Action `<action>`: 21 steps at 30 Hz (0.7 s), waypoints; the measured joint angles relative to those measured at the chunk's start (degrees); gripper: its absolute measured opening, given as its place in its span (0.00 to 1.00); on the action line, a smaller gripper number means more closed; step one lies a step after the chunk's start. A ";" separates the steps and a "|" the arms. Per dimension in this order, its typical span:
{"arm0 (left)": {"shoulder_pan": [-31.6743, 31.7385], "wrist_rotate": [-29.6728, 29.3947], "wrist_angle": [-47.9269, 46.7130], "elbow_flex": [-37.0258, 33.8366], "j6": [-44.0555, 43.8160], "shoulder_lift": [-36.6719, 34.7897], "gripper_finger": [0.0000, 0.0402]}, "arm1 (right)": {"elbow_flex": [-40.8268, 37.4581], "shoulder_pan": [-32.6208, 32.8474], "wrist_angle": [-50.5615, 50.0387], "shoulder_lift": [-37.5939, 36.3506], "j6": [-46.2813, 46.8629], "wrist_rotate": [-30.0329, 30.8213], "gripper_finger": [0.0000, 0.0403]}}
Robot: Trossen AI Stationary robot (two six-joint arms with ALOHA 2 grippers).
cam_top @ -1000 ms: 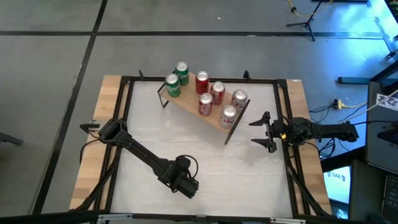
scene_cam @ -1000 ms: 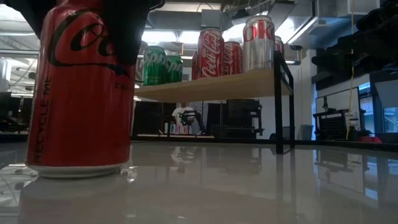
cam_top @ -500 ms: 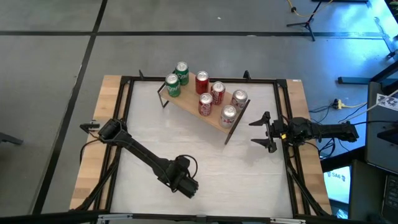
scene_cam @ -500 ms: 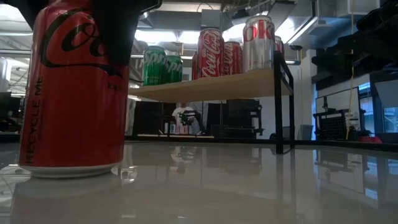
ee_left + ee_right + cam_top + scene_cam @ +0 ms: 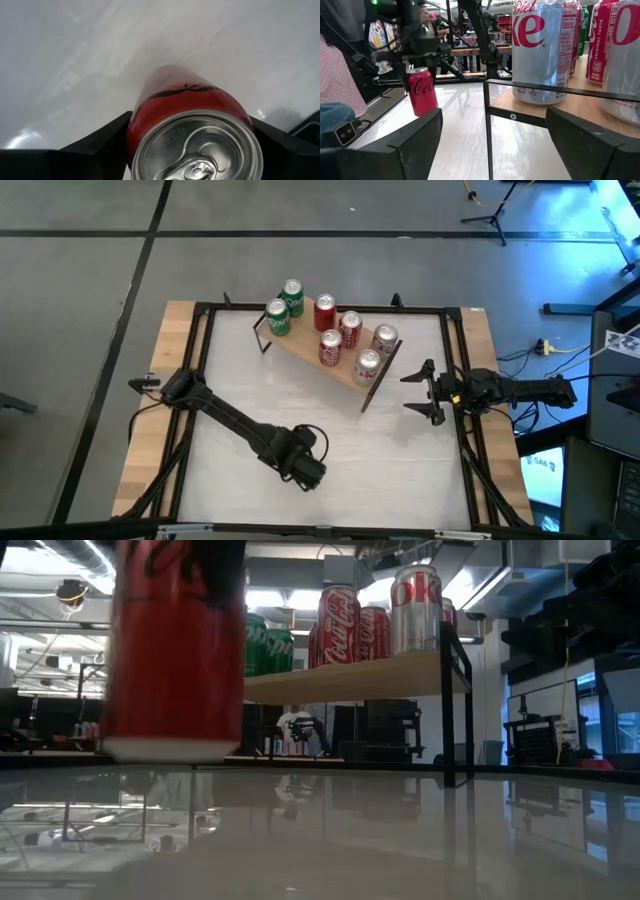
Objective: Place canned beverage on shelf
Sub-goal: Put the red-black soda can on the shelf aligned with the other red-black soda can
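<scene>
Change: I see the red can now lifted off the tabletop, clamped in my left gripper.
Shelf: seven cans.
Right gripper: jaws apart, right edge.

Shelf at far centre of table, running diagonally from far left to near right. Seven cans on shelf. Left gripper near centre of table, holding can clear above surface. Right gripper at right edge, just right of shelf's near end.
</scene>
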 joint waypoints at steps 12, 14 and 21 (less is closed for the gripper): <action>7.08 -1.67 -13.35 14.14 25.12 -0.11 0.71 | 0.00 0.00 0.00 -0.01 -0.01 0.00 0.87; 8.82 -2.65 -16.68 16.80 28.62 -0.11 0.71 | 0.00 0.00 0.00 -0.01 0.00 0.00 0.87; 15.54 -3.67 -19.38 25.38 42.94 -0.54 0.71 | 0.00 0.00 0.00 -0.01 0.01 0.00 0.87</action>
